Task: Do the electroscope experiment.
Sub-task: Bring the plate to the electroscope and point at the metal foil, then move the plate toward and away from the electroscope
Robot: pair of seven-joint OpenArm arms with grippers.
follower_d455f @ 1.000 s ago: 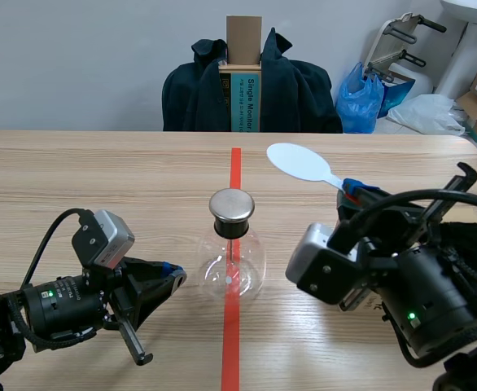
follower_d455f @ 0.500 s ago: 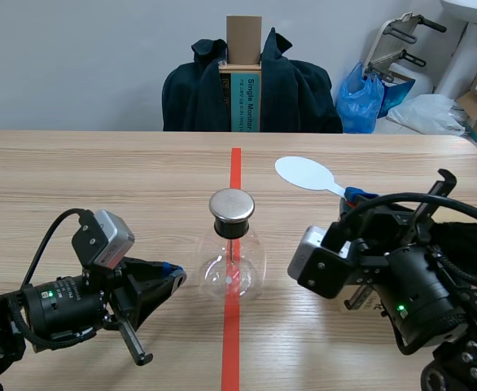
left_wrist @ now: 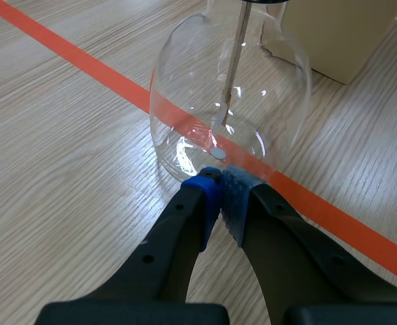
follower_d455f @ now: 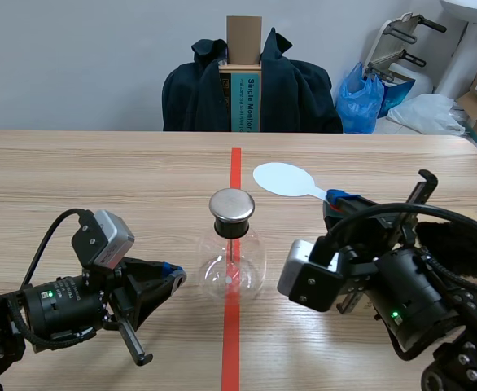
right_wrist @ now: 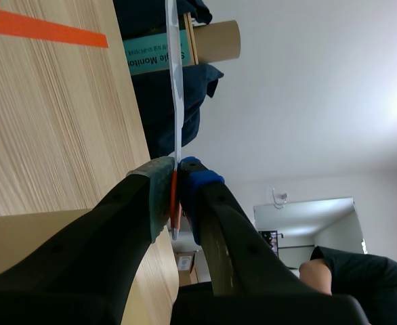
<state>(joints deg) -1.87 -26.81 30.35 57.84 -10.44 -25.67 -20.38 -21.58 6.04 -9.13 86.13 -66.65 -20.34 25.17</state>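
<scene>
The scene camera sits behind and between the left pincer (follower_d455f: pixel 173 274) and the right pincer (follower_d455f: pixel 342 197), facing along the worktop (follower_d455f: pixel 100 179); the left wrist camera looks down past its pincer, close on the glass flask (left_wrist: pixel 178 88) just ahead; the right wrist camera, rolled sideways, looks along the white paddle (right_wrist: pixel 174 68) clamped in its pincer; the scene view shares both.

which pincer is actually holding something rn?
The right pincer: it's shut on the white paddle. The left pincer is shut on nothing, by the glass flask.

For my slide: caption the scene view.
Right gripper holds a white paddle near the electroscope flask; left gripper sits shut beside it.
</scene>
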